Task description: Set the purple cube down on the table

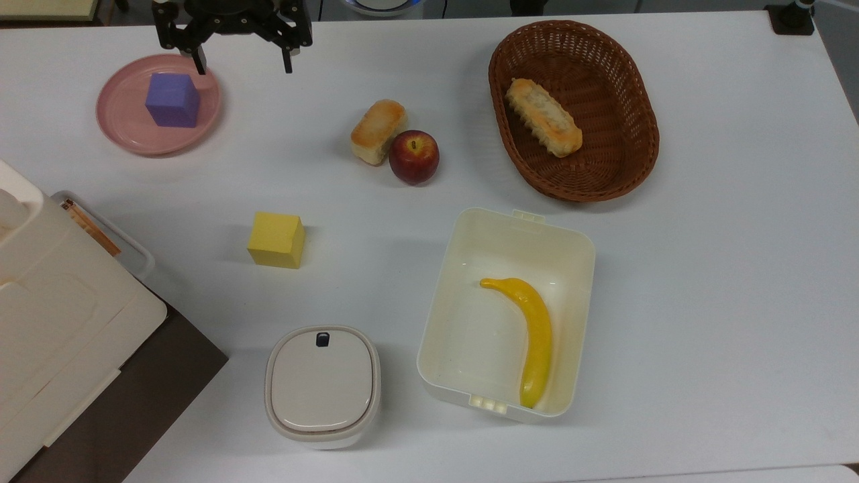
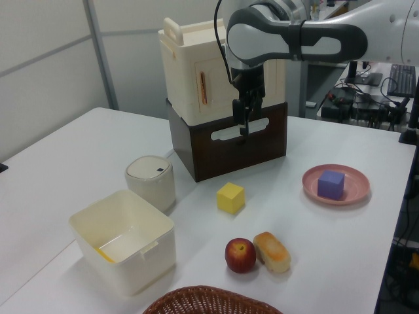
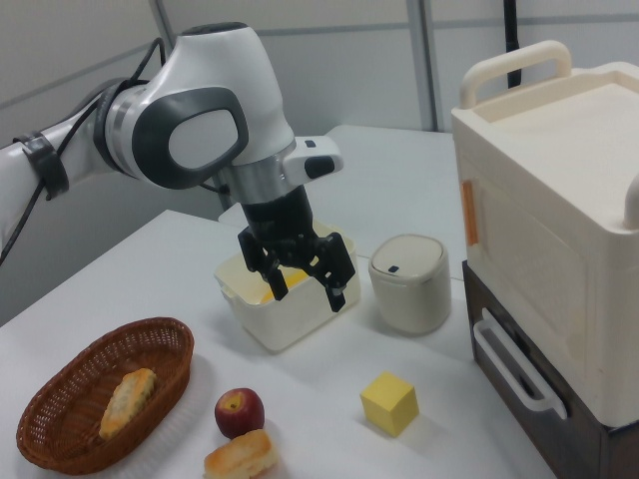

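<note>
In the top view, going from left to right, the pink plate (image 1: 119, 127) comes first, with the purple cube (image 1: 173, 100) sitting on it, still off the table (image 1: 704, 268). The end effector (image 1: 243, 67) hangs just to the top view's right of the cube and a little toward the far edge, its two fingers spread wide and holding nothing. One fingertip (image 1: 199, 68) stands over the plate's far rim, close to the cube's upper right corner. The left view suggests the end effector (image 2: 244, 128) is well above the table, so the next move probably means shifting toward the top view's left and descending. The cube has no long axis; its faces sit slightly turned against the line between the fingers, so a small wrist twist may help.
</note>
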Available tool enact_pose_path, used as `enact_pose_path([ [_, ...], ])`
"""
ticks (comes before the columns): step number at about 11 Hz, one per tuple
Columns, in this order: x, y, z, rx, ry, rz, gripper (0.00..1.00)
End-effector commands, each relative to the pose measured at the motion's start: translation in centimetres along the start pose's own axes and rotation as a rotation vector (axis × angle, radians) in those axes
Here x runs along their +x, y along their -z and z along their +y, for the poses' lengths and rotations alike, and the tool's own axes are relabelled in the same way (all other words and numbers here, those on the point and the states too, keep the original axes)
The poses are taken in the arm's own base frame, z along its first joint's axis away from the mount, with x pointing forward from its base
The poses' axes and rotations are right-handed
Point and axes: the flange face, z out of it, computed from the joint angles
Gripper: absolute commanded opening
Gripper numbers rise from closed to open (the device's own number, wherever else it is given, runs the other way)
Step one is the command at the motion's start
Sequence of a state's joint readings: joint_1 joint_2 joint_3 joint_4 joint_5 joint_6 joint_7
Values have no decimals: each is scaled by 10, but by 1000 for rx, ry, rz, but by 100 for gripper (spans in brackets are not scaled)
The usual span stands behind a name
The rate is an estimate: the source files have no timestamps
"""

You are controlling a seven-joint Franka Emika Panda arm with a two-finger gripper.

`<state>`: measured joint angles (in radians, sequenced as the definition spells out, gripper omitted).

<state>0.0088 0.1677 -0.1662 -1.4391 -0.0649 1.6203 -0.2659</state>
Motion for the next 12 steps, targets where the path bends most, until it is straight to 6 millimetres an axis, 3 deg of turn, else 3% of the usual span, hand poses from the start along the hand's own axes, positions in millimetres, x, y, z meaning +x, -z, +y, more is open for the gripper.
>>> enact_pose_path([
  [1,-7,6,-5,5,-1,-20,100],
  [9,-11,1,-8,16,12,-61,100],
  [12,-20,-1,4,20,88,-107,100],
])
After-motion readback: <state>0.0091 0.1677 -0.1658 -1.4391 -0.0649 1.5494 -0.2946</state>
